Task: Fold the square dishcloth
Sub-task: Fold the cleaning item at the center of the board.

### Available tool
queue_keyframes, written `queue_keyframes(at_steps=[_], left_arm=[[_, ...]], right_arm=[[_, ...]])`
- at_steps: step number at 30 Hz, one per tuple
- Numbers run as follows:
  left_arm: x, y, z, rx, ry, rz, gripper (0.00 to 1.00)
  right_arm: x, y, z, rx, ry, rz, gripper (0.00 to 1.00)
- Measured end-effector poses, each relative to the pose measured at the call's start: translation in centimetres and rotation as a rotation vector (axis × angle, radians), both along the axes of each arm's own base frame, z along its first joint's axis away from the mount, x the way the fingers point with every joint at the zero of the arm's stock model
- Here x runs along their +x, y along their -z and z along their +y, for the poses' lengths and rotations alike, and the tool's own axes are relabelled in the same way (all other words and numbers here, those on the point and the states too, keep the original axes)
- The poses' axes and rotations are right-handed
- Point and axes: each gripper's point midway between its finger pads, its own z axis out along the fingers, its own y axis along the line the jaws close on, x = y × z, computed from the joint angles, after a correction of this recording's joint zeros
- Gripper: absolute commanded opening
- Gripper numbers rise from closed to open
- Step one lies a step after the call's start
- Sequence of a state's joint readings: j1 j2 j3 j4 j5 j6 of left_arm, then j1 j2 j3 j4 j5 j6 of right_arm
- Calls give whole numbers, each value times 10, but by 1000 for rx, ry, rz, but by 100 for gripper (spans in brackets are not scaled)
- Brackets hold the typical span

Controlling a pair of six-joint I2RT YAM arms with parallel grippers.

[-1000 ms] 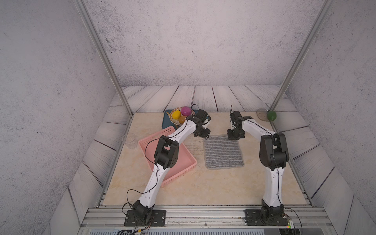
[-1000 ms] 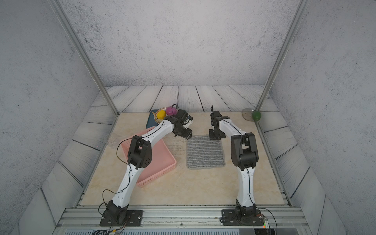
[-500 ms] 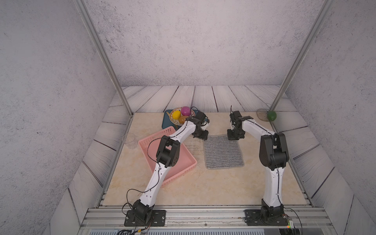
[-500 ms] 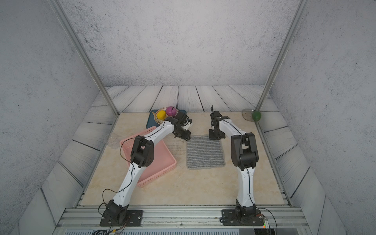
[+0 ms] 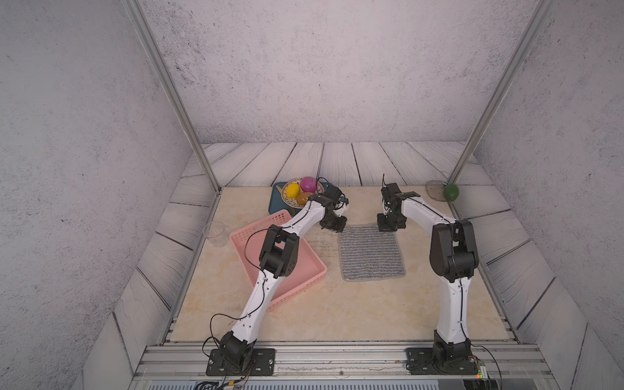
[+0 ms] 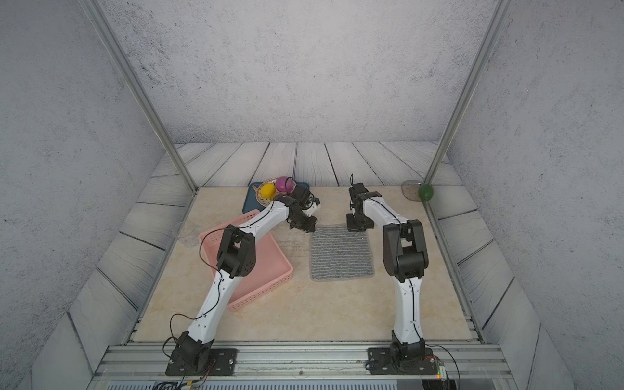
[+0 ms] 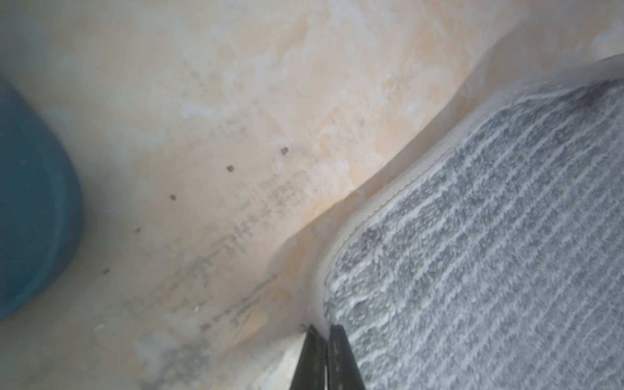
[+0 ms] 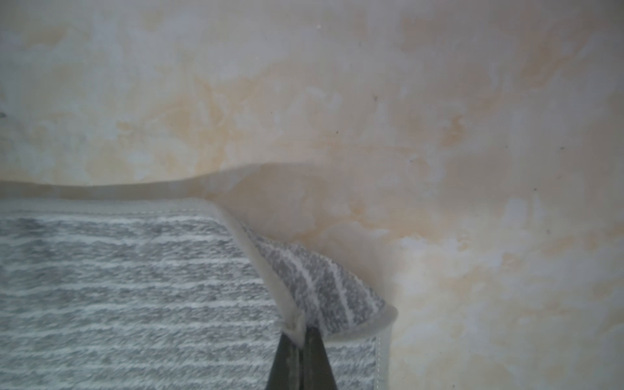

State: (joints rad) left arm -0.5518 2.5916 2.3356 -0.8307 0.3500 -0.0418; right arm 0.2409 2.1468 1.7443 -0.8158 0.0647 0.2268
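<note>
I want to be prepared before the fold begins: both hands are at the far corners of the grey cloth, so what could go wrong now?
1. The left hand seems to pinch only the hem of the square dishcloth, so it may slip out on lifting.
2. The right hand holds a curled-over corner, so the fold may come out crooked.

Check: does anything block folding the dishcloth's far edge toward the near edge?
Nothing visible does. The left gripper and right gripper are shut on the dishcloth's far corners; its top is bare, and the pink basket lies beside it, apart.
</note>
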Motion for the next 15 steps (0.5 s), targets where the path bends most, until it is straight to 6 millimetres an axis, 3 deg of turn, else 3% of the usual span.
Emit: queue_keyframes(at_steps=[6,15], left_arm=[[-5,-6,10,25,-2,-25,0],[-22,-75,21,-48,-3,-167,0]], right_arm=[[-1,-2,-13,-70,23,-2,0],[-23,-21,-25,-98,54,-22,0]])
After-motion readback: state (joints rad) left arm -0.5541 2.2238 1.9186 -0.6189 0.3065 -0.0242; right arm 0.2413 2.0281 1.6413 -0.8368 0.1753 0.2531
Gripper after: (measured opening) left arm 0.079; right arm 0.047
